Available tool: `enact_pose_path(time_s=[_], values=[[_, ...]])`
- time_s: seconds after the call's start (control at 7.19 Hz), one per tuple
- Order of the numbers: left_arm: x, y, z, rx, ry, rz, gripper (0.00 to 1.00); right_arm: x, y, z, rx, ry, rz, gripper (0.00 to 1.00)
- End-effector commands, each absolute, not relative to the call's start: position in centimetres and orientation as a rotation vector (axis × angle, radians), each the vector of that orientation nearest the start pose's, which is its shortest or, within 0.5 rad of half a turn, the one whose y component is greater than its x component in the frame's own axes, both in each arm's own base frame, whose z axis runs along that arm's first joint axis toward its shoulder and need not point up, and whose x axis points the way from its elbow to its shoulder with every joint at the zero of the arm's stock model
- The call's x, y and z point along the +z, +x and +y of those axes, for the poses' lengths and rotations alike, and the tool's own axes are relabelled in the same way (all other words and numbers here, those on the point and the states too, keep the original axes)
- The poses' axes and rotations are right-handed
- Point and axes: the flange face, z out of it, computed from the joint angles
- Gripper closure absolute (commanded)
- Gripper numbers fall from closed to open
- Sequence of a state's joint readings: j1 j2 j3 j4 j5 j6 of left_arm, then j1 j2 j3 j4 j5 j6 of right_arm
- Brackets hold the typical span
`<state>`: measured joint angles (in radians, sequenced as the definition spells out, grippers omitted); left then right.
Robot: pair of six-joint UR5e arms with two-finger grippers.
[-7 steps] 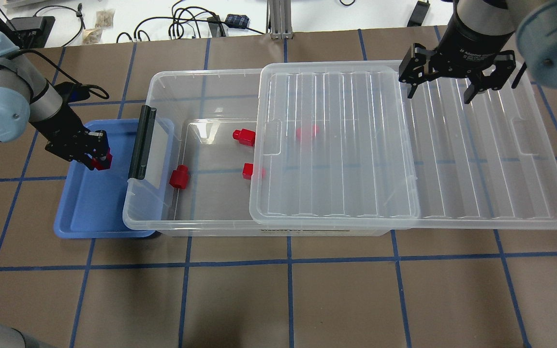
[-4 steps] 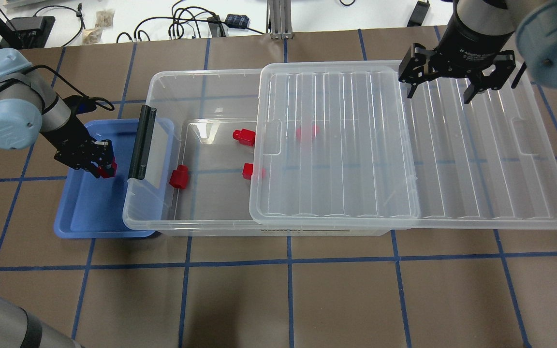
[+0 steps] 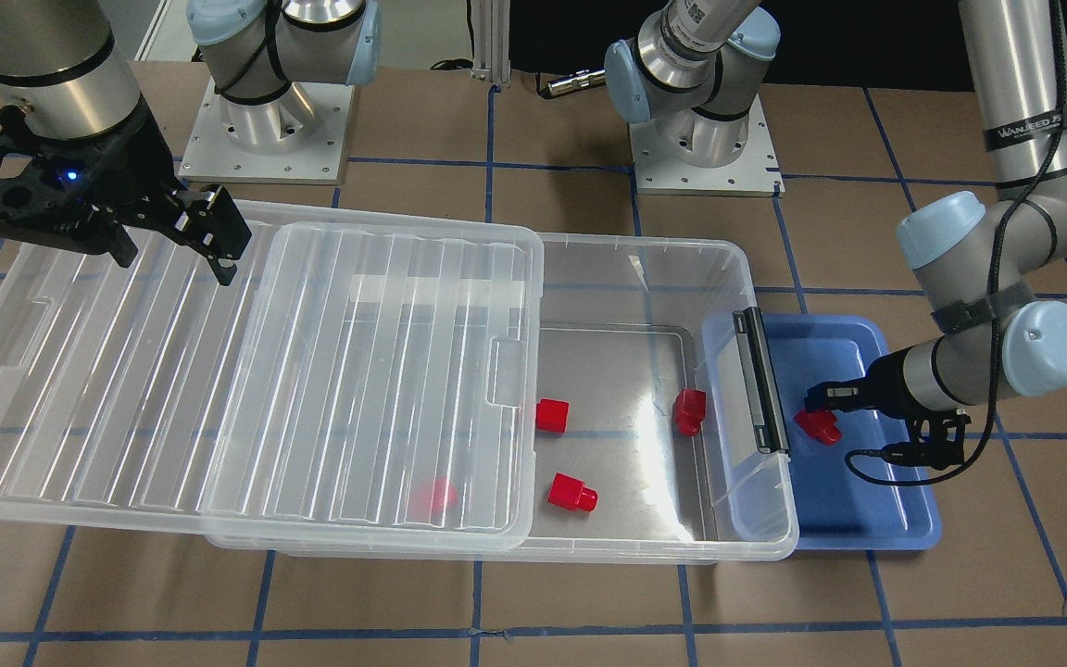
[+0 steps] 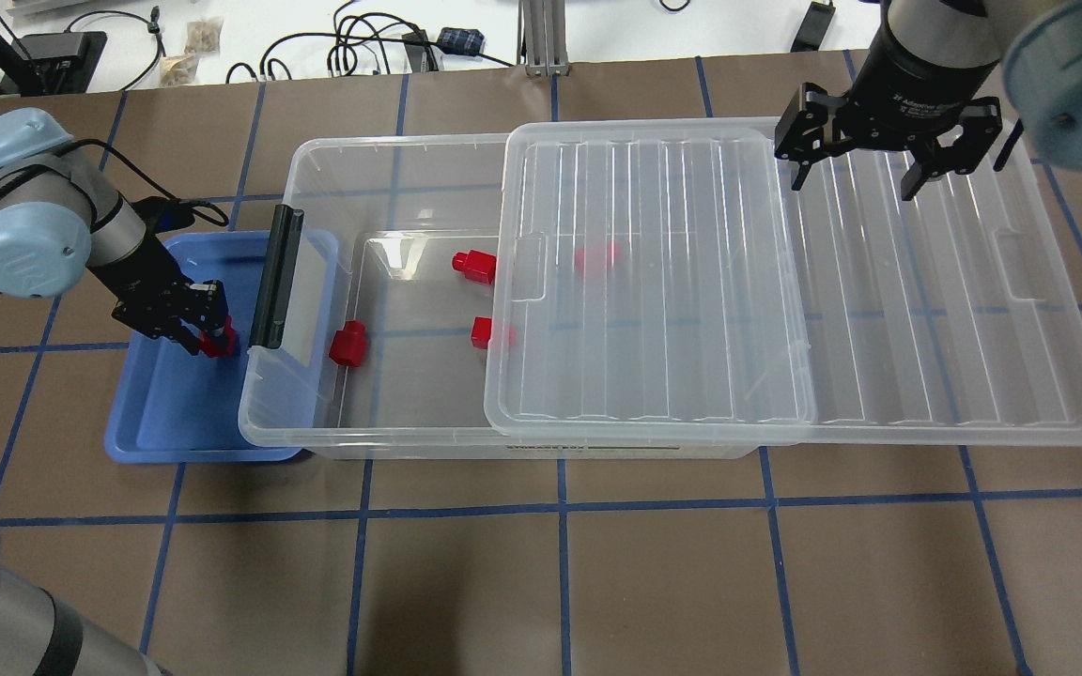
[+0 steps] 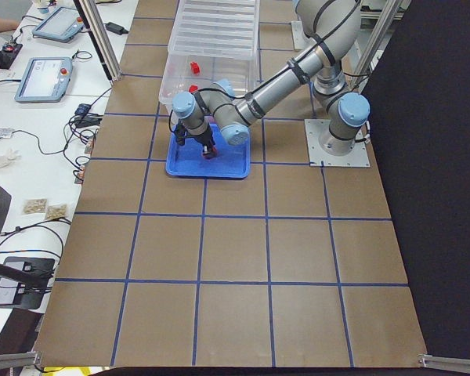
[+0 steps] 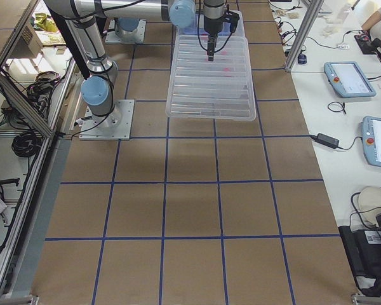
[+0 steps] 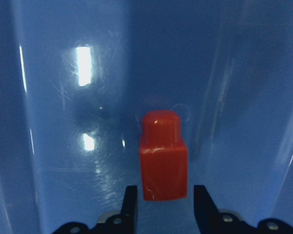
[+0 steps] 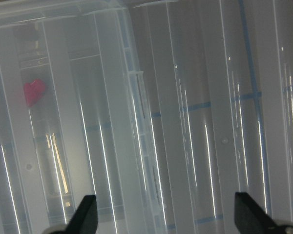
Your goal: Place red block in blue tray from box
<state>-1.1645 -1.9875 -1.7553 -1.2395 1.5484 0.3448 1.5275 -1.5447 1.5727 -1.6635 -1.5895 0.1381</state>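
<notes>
The blue tray lies at the left end of the box, partly under its rim. My left gripper is low inside the tray. In the left wrist view a red block lies on the tray floor between the fingertips, with a narrow gap on each side, so the jaws are slightly open. Three more red blocks lie in the open part of the box, and one shows under the lid. My right gripper is open above the lid.
The lid is slid to the right and covers the right half of the box, overhanging the table. A black latch bar stands at the box's left end, next to the left gripper. Cables and small items lie on the white bench beyond the table.
My left gripper has moved down into the tray with the red block. The block now rests on the tray floor with the fingers just off it. The right arm has not moved.
</notes>
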Motion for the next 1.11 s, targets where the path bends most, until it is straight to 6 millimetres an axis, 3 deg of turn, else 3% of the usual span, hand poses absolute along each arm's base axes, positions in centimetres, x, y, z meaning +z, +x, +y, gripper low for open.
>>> enact_pose_path(time_s=[0.0,0.28,0.42,0.56,0.7,0.83,0.97], values=[[24.9,9.4,-58.3,0.280,-0.085,3.218,0.00,48.3,8.3,-52.2,-0.108,0.189,3.159,0.00],[33.8,8.6,-59.0,0.184,-0.173,3.196,0.00,47.9,-1.1,-52.4,-0.058,0.195,3.185,0.00],[38.1,6.6,-58.7,0.148,-0.152,3.189,0.00,47.5,-4.8,-52.3,-0.050,0.200,3.188,0.00],[41.6,2.5,-57.6,0.074,-0.080,3.176,0.00,47.2,-9.3,-51.9,-0.040,0.183,3.190,0.00],[44.8,-1.3,-55.8,0.008,-0.044,3.164,0.00,45.2,-14.5,-51.3,0.013,0.116,3.179,0.00],[47.3,-3.8,-53.8,-0.037,-0.019,3.159,0.00,43.2,-18.9,-50.5,0.069,0.106,3.157,0.00],[48.0,-4.4,-52.6,-0.022,-0.012,3.159,0.00,41.2,-22.5,-50.2,0.067,0.108,3.154,0.00]])
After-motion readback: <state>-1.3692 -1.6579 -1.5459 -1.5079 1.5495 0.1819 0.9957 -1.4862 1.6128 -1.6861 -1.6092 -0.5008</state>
